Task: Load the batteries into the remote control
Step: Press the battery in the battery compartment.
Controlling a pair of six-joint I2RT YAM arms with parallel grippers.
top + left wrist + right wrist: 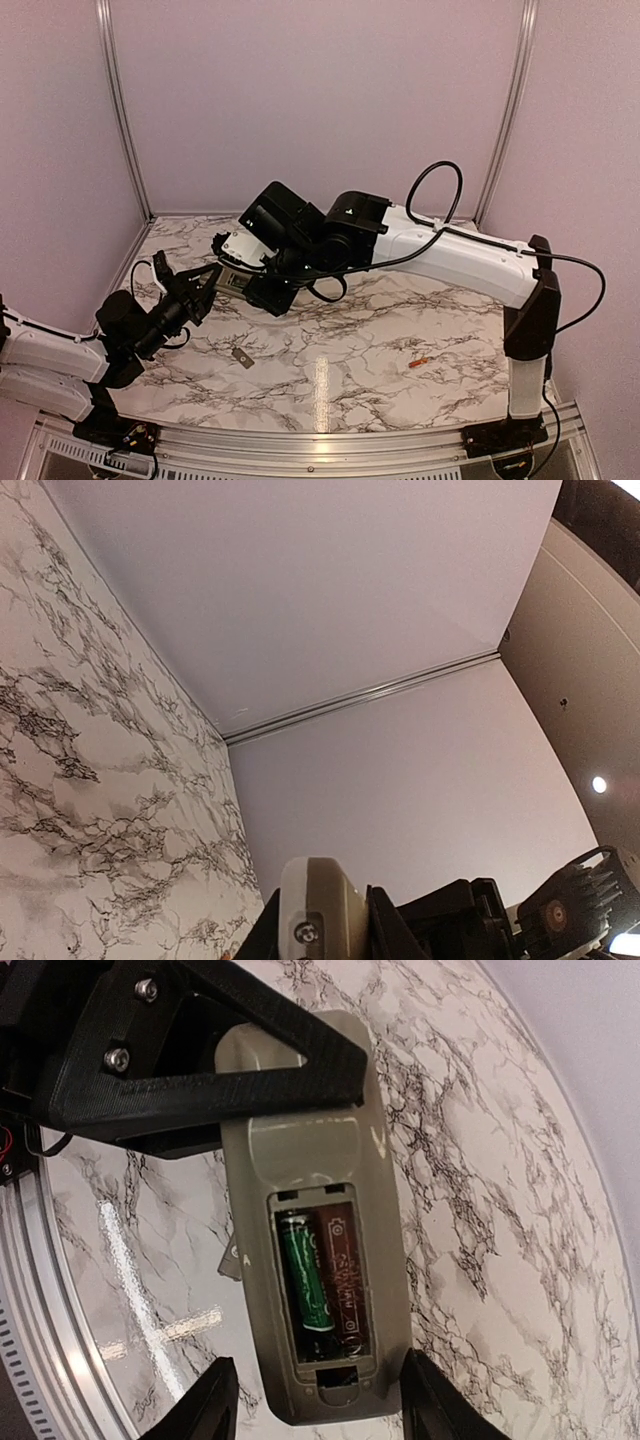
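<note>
Black right tool [320, 1402] straddling grey-beige remote control [325, 1160], green cylindrical battery [303, 1282] seated inside

- The desk [400, 330] has a glossy white marble-pattern top with dark grey veins, and it reaches all three walls.
- A plain, pale lilac back wall [320, 100] rises behind it.
- A left wall [50, 150] and a right wall [590, 140] of the same tint close the sides.
- Silver metal posts [118, 110] run up the two rear corners where the walls meet.
- An aluminium rail [330, 440] borders the desk's near edge.
- A bright streak of reflected light [322, 375] lies on the top near the front.
- In the left wrist view, a beige surface [560, 660] lies beyond the lilac wall, with a small round lamp [599, 784] glowing on it.
</note>
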